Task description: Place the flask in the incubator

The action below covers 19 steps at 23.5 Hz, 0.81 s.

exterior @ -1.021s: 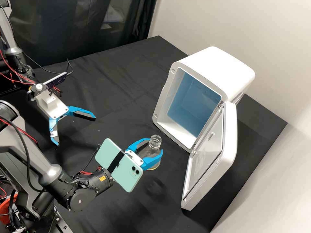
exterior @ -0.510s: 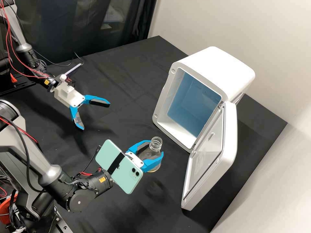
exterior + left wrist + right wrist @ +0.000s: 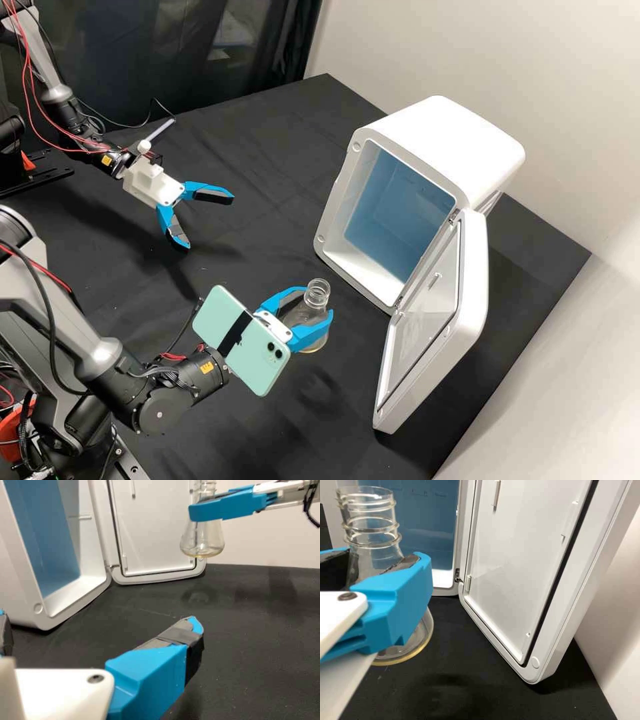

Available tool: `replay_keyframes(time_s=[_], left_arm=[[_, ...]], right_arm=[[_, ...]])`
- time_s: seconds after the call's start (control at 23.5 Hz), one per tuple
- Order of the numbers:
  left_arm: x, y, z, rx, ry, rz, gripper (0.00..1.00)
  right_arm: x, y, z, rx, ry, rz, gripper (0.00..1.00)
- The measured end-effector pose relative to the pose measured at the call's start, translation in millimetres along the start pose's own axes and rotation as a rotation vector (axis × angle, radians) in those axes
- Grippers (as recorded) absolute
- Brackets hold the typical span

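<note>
While the right claw [image 3: 309, 319] pinches the flask [image 3: 319, 291] clear above the worktop's [image 3: 267, 153] middle, near the open incubator [image 3: 440, 137], and the left claw [image 3: 208, 221] hangs spread, a skewed approach could knock the flask on the door [image 3: 433, 313] or rim

You see a matte black bench top [image 3: 267, 147] spreading across the high view, its far corner toward 12 o'clock. Beyond it at 11 o'clock hangs a dark, faintly glossy curtain [image 3: 167, 47]. A plain off-white wall [image 3: 500, 53] stands from 1 to 3 o'clock.
</note>
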Motion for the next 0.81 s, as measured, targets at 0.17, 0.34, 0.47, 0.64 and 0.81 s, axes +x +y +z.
replay_keyframes(time_s=[0.17, 0.34, 0.47, 0.64, 0.81], left_arm=[[-2.1, -1.7, -1.7, -0.005, 0.002, -0.008, 1.0], [-4.7, 2.2, -0.6, -0.005, -0.001, 0.007, 1.0], [-7.3, 8.5, 2.3, -0.011, -0.021, 0.029, 1.0], [-10.0, 13.9, 5.5, 0.005, -0.048, 0.045, 1.0], [-12.4, 19.3, 4.1, 0.001, -0.052, 0.066, 1.0]], right_arm=[[-0.2, -2.1, -1.1, -0.014, 0.006, -0.024, 0.0], [6.7, -11.0, -6.8, 0.014, 0.043, -0.06, 0.0], [23.8, -28.3, -35.1, 0.027, 0.204, -0.105, 0.0], [48.4, -48.4, -70.7, 0.026, 0.391, -0.116, 0.0], [67.6, -59.7, -94.6, 0.025, 0.469, -0.112, 0.0]])
